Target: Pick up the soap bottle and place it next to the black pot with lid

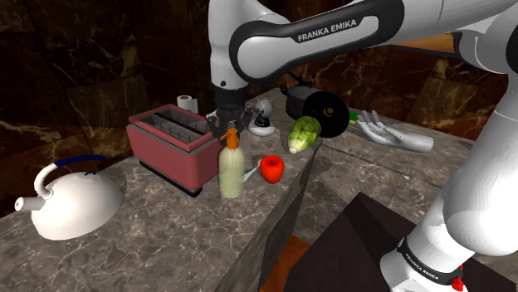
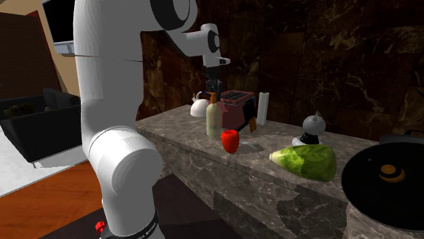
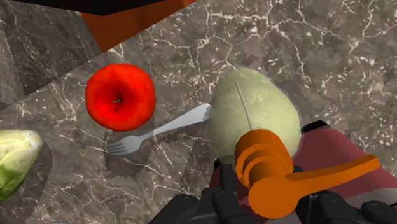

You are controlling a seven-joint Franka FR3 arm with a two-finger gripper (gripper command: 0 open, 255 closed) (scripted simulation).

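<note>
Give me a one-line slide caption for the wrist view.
Looking down on the orange-pumped pale green soap bottle, beside a grey fork and round red fruit on the dark marbled counter.

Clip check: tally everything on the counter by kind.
Produce: 2 (red apple, lettuce)
Cookware: 2 (white kettle, black pot)
Toaster: 1
Soap bottle: 1
Fork: 1
Paper roll: 1
Grey hand figure: 1
Unidentified: 2 (white-and-black item, green bit by pot)
Total: 11
</note>
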